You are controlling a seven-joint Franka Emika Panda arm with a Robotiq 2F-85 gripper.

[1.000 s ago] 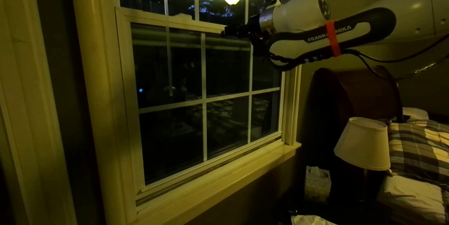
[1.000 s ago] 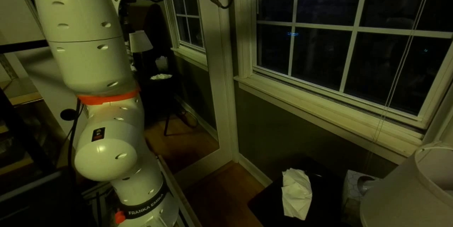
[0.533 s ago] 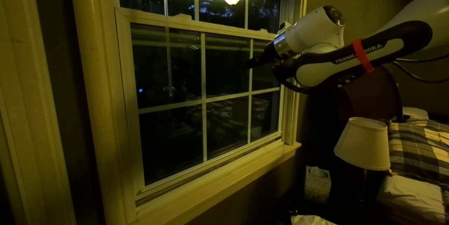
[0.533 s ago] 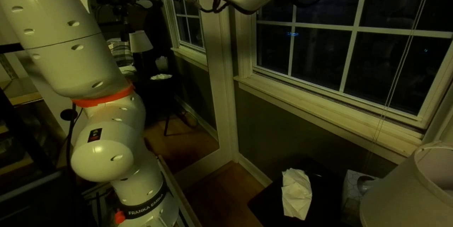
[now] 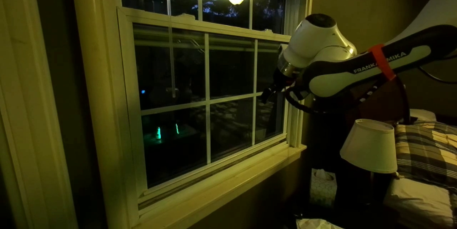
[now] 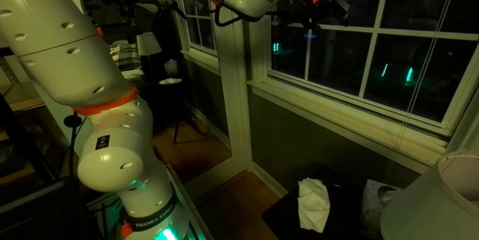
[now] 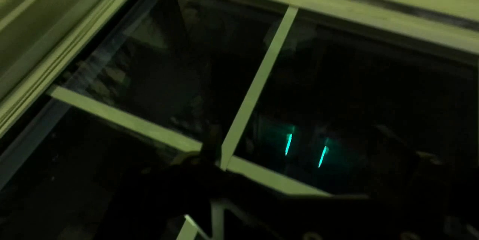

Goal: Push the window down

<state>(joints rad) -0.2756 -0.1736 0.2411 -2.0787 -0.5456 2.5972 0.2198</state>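
Note:
The window (image 5: pixel 208 103) is a cream sash window with thin bars and dark glass; it also shows in an exterior view (image 6: pixel 375 30) and the wrist view (image 7: pixel 258 82). Its lower sash rests low, with a thin dark strip between its bottom rail and the sill. My black gripper (image 5: pixel 266 96) points down in front of the right-hand panes, below the sash's top rail. It also shows at the upper right in an exterior view (image 6: pixel 331 21). In the wrist view the fingers (image 7: pixel 299 150) are dark and look spread, with nothing between them. I cannot tell whether a finger touches the glass.
The window sill (image 5: pixel 228 186) juts out below. A lamp (image 5: pixel 369 147), a tissue box (image 5: pixel 323 188) and a crumpled white paper (image 6: pixel 313 204) stand or lie nearby. Thin blind cords (image 6: pixel 423 71) hang before the glass. A mirror (image 6: pixel 198 82) stands behind the arm.
My gripper has left the lower sash's top rail, moved down and right in an exterior view, and tilted downward. Cyan light now shows on the robot base and in the glass. The window has not visibly moved.

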